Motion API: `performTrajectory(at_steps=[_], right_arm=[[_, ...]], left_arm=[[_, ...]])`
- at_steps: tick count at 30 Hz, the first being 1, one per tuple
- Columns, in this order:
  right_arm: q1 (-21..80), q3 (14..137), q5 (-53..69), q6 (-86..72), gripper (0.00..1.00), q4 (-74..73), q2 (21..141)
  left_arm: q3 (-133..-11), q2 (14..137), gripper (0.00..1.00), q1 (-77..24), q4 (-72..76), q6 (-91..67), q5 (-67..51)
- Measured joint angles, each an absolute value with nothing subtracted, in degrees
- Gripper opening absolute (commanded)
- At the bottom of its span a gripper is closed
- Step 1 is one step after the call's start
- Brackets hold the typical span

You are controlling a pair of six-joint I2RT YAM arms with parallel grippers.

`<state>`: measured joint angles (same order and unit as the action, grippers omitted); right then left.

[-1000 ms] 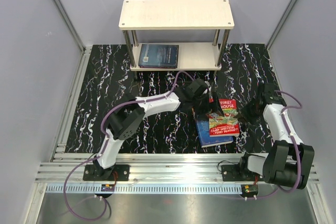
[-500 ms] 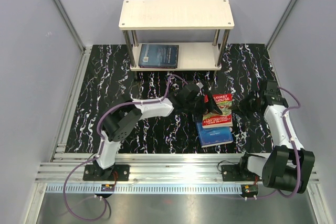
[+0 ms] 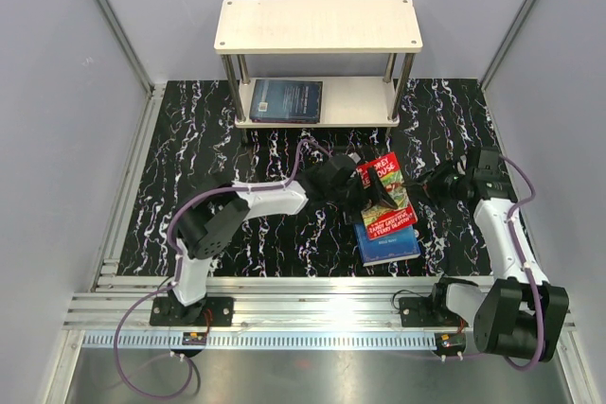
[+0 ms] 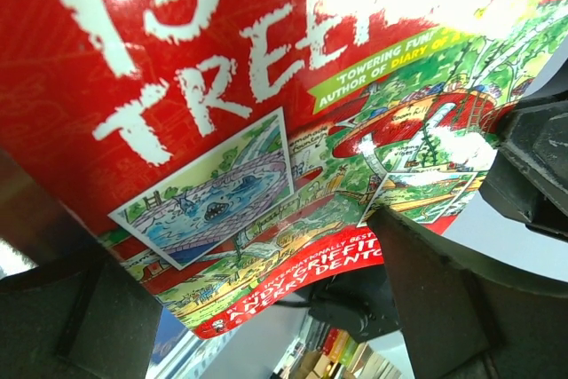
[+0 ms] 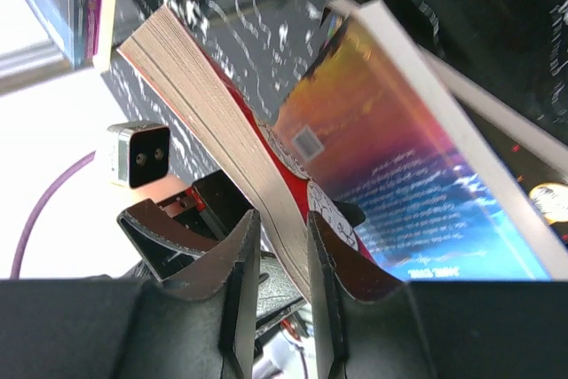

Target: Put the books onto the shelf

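Observation:
The shelf (image 3: 317,24) stands at the back, with a dark book (image 3: 286,99) flat on its lower board. The red "Treehouse" book (image 3: 386,194) is tipped up over the blue book (image 3: 390,245), which lies on the mat. My left gripper (image 3: 365,188) is at the red book's left side. In the left wrist view its cover (image 4: 222,68) fills the frame in front of my wide-open left gripper (image 4: 244,246). My right gripper (image 3: 436,182) is at the book's right edge. That page edge (image 5: 222,122) runs between the fingers of the right gripper (image 5: 284,219), with a gap beside the left finger.
A black marbled mat (image 3: 208,167) covers the table between grey walls. Aluminium rails (image 3: 303,314) run along the near edge by the arm bases. The left arm's purple cable (image 3: 312,144) loops just in front of the shelf posts.
The red book has gone from lying flat to tipped up, and has turned and shifted left towards the shelf. My right gripper moved left with it and its jaws have parted.

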<state>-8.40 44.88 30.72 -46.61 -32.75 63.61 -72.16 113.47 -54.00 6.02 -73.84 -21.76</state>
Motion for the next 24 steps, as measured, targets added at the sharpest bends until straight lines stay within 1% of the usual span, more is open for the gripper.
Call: performTrajectory(at_steps=[3,6,7,8,10,11,13,14,15,20,21,22,24], right_arm=[[-7.7,43.2,31.51,-47.4,0.14,-32.47,61.89],[-7.49,41.5,32.56,-48.6,0.14,-32.34,59.88],[-7.49,41.1,32.62,-49.08,0.14,-32.36,59.22],[-7.49,40.86,32.58,-49.43,0.13,-32.34,58.7],[-7.51,40.82,32.01,-49.76,0.13,-32.29,58.13],[-7.51,40.82,31.55,-49.91,0.13,-32.25,58.06],[-7.51,40.8,30.22,-50.5,0.13,-32.47,58.04],[-7.51,40.64,29.43,-50.92,0.13,-32.49,58.0],[-7.51,40.42,28.62,-51.4,0.13,-32.47,57.89],[-7.55,41.8,26.11,-52.66,0.13,-34.0,57.67],[-7.55,42.46,26.13,-52.77,0.15,-34.7,57.78],[-7.46,43.68,26.17,-52.95,0.19,-36.1,58.11],[-7.01,47.24,26.44,-52.99,0.23,-38.94,59.18]], left_arm=[[-69.91,111.15,0.92,-54.22,5.54,-73.43,-21.12],[-68.34,108.53,0.84,-54.5,3.57,-72.07,-20.18],[-68.34,107.98,0.72,-54.52,2.74,-71.55,-19.94],[-68.34,107.39,0.62,-54.46,1.89,-70.83,-19.64],[-68.42,106.43,0.48,-54.08,0.12,-69.19,-19.35],[-68.53,106.06,0.33,-53.69,-0.51,-68.47,-19.38],[-69.1,105.54,0.21,-52.84,-0.89,-67.37,-19.88],[-69.73,105.41,0.05,-52.42,-0.49,-66.94,-20.47],[-70.61,105.3,0.0,-52.03,-0.43,-66.46,-21.19],[-73.82,104.55,0.0,-50.04,-0.86,-64.64,-24.43],[-73.91,104.27,0.0,-49.6,-0.69,-64.45,-24.84],[-73.91,103.96,0.0,-49.23,-0.64,-64.34,-25.19],[-73.58,102.89,0.0,-48.03,-0.05,-64.29,-25.56]])
